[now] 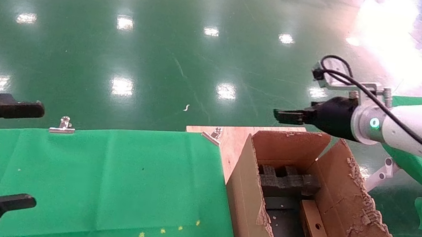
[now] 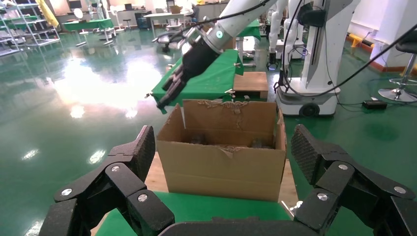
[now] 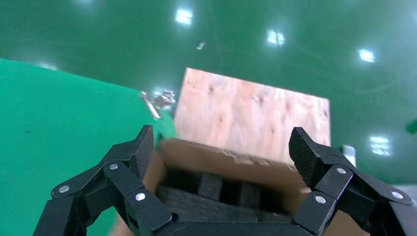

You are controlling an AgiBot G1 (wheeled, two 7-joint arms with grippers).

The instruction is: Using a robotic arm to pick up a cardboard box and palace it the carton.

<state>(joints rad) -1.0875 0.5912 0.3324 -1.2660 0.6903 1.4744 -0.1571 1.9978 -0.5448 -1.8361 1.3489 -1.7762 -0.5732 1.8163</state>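
Observation:
The carton stands open at the table's right end, with torn flaps and black foam inserts inside. The small cardboard box, its round hole facing up, lies inside the carton against the right wall, between the foam pieces. My right gripper on the white arm hovers over the carton's far end, open and holding nothing. In the right wrist view, its fingers straddle the carton's far flap. My left gripper stays open at the left, facing the carton.
A green cloth covers the table, held by metal clips. A bare plywood board shows beside the carton. Another green-covered table stands at the right. White robot bases stand beyond the carton.

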